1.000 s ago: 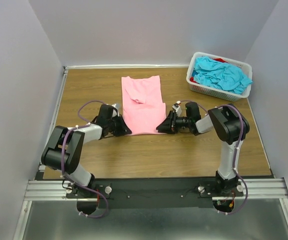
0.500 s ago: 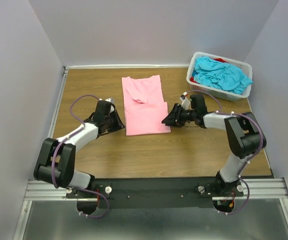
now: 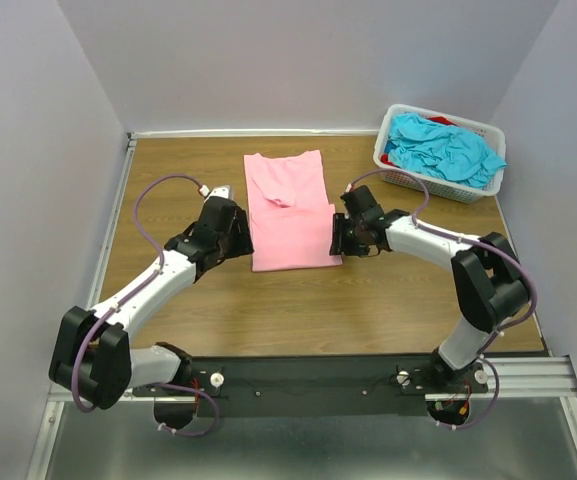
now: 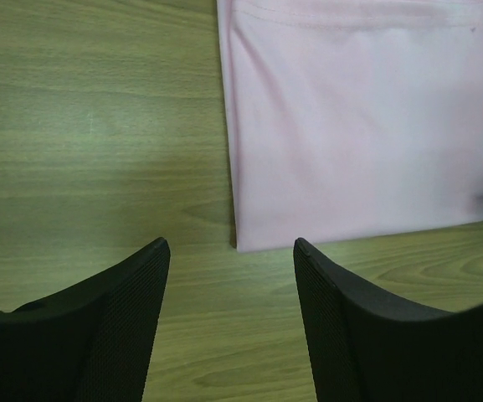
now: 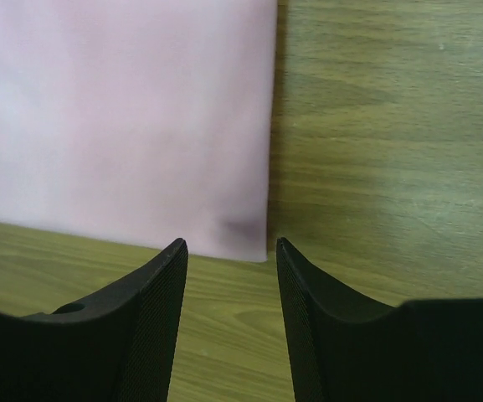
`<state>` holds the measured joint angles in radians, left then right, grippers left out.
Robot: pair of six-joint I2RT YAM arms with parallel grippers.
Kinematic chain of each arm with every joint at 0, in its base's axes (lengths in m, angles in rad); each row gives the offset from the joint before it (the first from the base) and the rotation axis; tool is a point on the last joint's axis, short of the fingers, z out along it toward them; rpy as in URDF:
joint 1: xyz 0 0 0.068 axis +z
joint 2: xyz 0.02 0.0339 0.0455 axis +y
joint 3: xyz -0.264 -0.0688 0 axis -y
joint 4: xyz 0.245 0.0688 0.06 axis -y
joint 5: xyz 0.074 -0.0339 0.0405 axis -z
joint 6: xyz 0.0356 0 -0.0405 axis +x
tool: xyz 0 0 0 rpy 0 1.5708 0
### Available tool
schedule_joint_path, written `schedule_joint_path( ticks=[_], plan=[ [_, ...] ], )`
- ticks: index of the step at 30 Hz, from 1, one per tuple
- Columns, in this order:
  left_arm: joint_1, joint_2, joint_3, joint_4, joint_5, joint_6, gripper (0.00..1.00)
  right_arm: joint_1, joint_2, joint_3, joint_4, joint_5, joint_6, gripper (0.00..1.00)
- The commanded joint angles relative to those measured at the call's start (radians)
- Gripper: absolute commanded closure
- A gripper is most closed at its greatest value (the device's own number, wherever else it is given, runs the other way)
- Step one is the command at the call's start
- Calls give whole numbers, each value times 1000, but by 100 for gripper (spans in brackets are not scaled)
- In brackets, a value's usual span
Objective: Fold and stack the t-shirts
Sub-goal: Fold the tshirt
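L gripper [image 4: 228, 247]: jaws apart, nothing between them; in the L wrist view the gap shows bare wood and the near L corner of the pink t-shirt [image 4: 358, 126], which lies just past the tips toward 12 o'clock. R gripper [image 5: 228, 244]: jaws apart, narrower gap than L, no cloth clamped; in the R wrist view the shirt's near R corner sits just beyond the gap, toward 12 o'clock, with a small dark spot on the cloth at that corner. Top view: the pink t-shirt lies flat on the wooden table [image 3: 368, 300], approx. mid-table, long axis running 12 to 6 o'clock. Its near section is wider on the 3 o'clock side than the far section, and there is a small crease near the middle. L gripper sits just beside the near L corner, at the shirt's 9 o'clock; R gripper is at the near R edge, at the shirt's 3 o'clock. Contact btwn tips and cloth: cannot tell. The white basket [image 3: 423, 184] stands at the table's far R corner, approx. 2 o'clock from the pink shirt and well apart from it. It holds crumpled turquoise t-shirts [image 3: 443, 148], with a bit of red cloth [image 3: 441, 121] showing at the far rim
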<state>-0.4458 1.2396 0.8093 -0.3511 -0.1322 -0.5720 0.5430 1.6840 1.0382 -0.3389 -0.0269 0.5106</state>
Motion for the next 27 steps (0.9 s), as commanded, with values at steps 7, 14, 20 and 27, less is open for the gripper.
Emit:
schedule_joint_path(
  ticks=[7,14,20,27],
  plan=[
    [-39,-9,-4,-42,-76,6,31,55,124,82,-117,165,-23,48],
    [-50,15,1,-42,-73,11,31,89,163,118,-161,153,-20,50],
    [-57,34,10,-49,-73,18,31,106,151,132,-219,188,-21,50],
    [-64,50,19,-58,-73,21,31,120,152,132,-259,188,-21,50]
  ],
)
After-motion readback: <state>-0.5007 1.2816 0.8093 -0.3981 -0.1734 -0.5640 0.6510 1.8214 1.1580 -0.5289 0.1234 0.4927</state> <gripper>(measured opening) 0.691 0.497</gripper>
